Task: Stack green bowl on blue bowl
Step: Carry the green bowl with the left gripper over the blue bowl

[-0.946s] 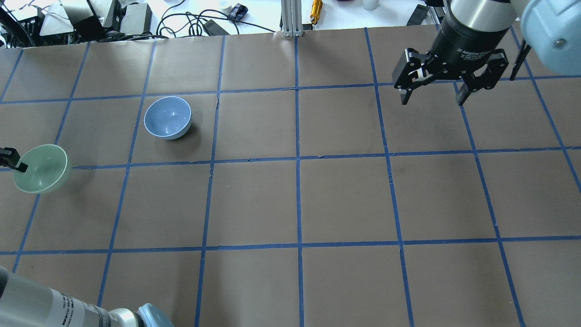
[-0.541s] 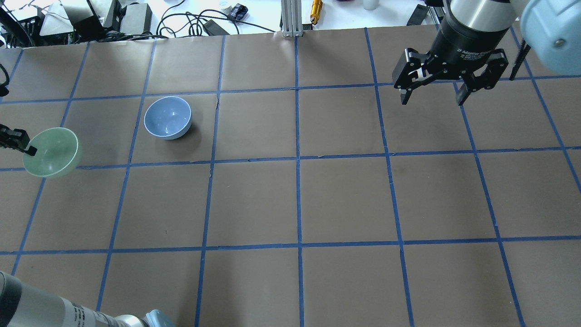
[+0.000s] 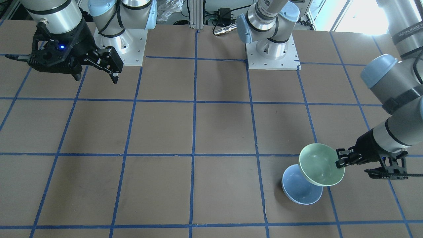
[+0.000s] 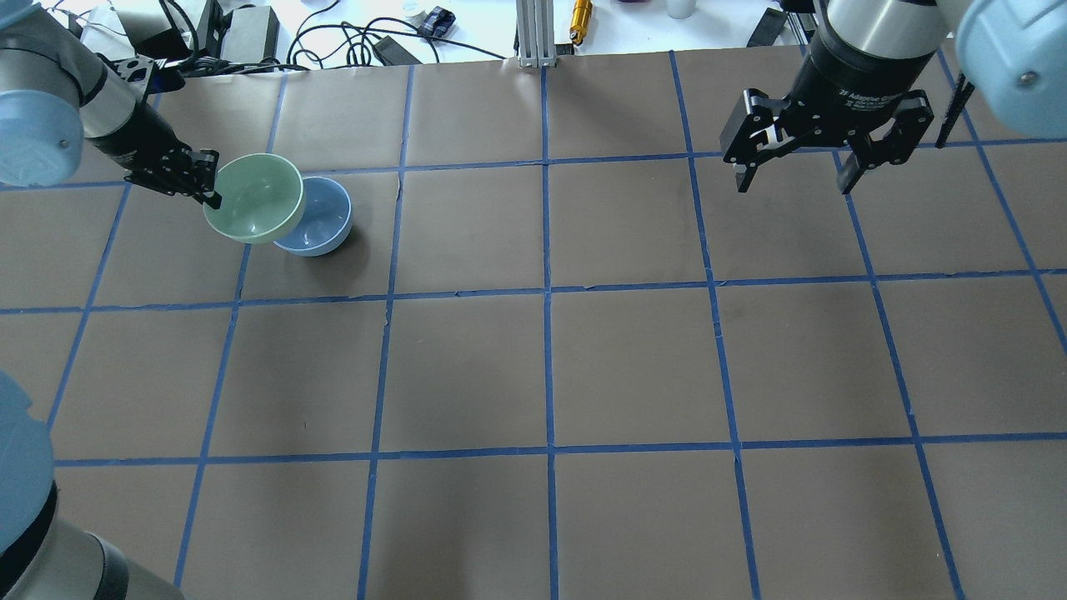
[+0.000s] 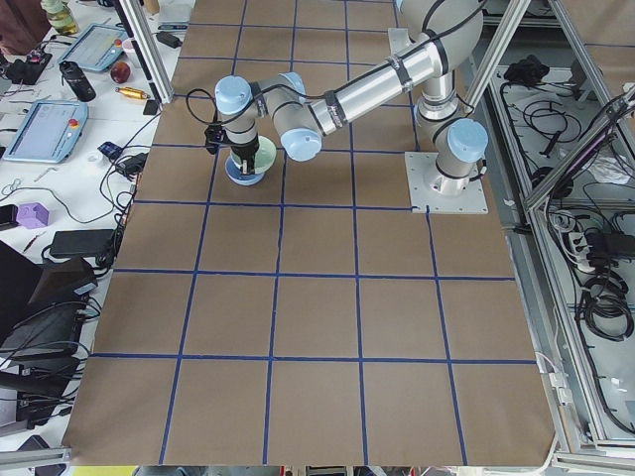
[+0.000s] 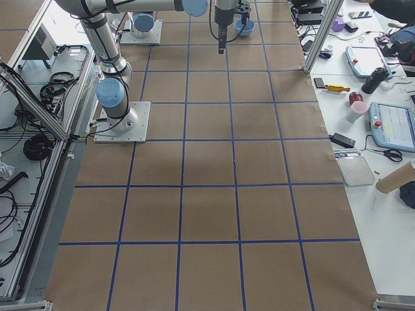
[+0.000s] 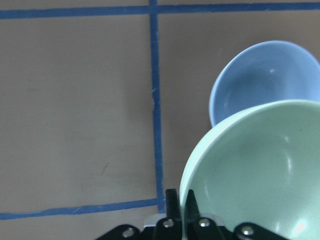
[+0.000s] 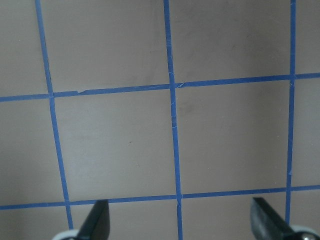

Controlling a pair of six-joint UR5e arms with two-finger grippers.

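My left gripper [image 4: 212, 193] is shut on the rim of the green bowl [image 4: 254, 198] and holds it in the air, upright, partly over the blue bowl [image 4: 327, 223]. The blue bowl stands on the brown table at the far left. In the front-facing view the green bowl [image 3: 321, 164] overlaps the blue bowl [image 3: 299, 189], with the left gripper [image 3: 341, 161] at its rim. The left wrist view shows the green bowl [image 7: 260, 170] pinched at its rim, the blue bowl [image 7: 257, 82] beyond. My right gripper [image 4: 792, 177] is open and empty, high at the far right.
Brown table [image 4: 550, 350] with a blue tape grid. Cables, boxes and an aluminium post [image 4: 533, 33] lie past the far edge. Arm bases [image 3: 271, 49] stand at the robot's side.
The left gripper has carried the green bowl from the table's left edge up and rightward until it overlaps the blue bowl. The right arm has not moved.
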